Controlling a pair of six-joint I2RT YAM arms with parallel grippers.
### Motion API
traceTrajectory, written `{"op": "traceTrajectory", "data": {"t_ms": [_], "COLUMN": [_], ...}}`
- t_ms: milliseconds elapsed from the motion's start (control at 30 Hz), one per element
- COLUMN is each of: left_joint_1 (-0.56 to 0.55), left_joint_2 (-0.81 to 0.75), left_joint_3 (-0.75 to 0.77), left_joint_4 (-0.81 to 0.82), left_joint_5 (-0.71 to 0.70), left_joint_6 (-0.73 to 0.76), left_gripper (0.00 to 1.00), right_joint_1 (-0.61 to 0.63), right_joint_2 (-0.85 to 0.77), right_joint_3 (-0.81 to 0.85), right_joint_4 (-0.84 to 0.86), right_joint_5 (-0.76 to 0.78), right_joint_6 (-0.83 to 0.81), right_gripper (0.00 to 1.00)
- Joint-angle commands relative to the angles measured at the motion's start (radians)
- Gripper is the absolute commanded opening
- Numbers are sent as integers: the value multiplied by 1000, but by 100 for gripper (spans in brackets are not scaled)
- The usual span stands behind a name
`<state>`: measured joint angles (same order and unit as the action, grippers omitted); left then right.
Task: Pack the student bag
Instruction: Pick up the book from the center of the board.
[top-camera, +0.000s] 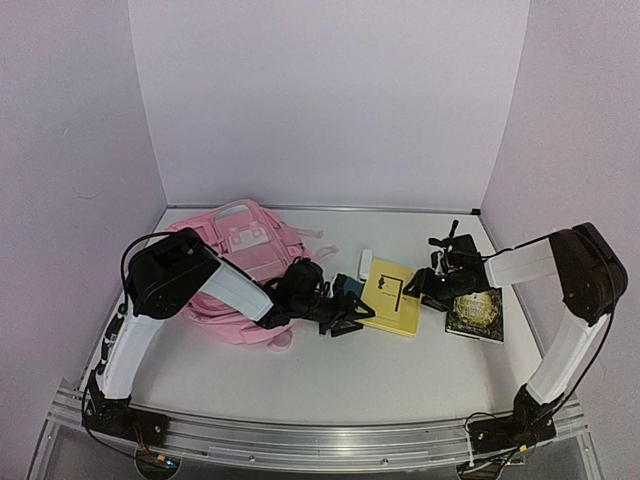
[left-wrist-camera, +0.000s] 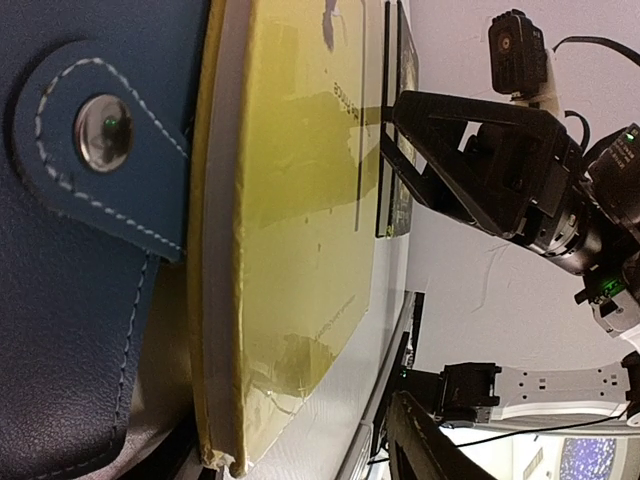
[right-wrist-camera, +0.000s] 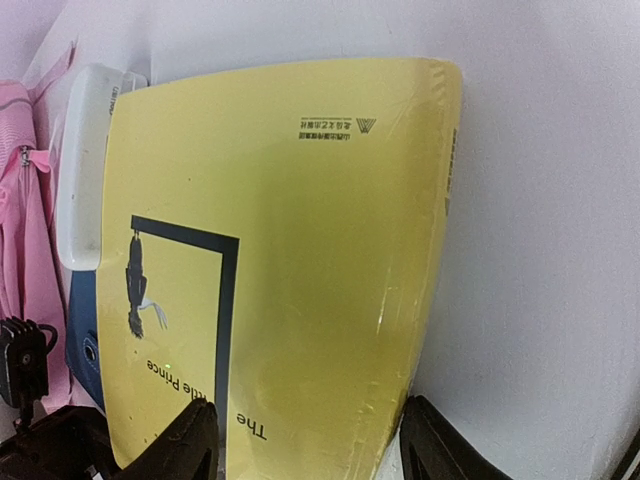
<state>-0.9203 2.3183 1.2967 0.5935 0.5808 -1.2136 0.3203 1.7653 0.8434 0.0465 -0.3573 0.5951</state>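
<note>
The pink student bag lies at the back left of the table, with its edge also in the right wrist view. A yellow book lies flat right of it, partly over a blue snap pouch. My left gripper reaches across the bag's front. It is open and the book's near left corner sits between its fingers. My right gripper is at the book's right side. It is open, with one finger over the cover and the other on the table beside the edge.
A white oblong object rests at the book's far left corner. A dark-covered book lies just right of the yellow one, under the right wrist. White walls close in the back and sides, and a metal rail runs along the front.
</note>
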Motion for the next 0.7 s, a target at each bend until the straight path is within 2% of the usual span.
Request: {"op": "traceTrajectory", "data": {"t_ms": [0, 100, 300, 467, 667], "left_joint_1": [3, 2, 6, 5, 7], "left_joint_2": [-21, -18, -45, -57, -76], "left_joint_3": [-2, 3, 12, 4, 17], "left_joint_4": [-83, -78, -63, 5, 53], "left_joint_5": [-53, -65, -114, -148, -151], "left_joint_6": [32, 42, 112, 127, 155], "left_gripper": [55, 53, 36, 34, 21], "right_joint_1": [30, 39, 49, 50, 50], "right_joint_2": [65, 71, 62, 42, 26], "right_joint_3": [-14, -12, -24, -45, -71], "right_joint_4": [-100, -96, -88, -69, -56], "right_joint_5": [-32, -37, -24, -16, -9], "right_joint_6": [30, 34, 48, 64, 75], "right_gripper": [62, 61, 61, 61, 61]}}
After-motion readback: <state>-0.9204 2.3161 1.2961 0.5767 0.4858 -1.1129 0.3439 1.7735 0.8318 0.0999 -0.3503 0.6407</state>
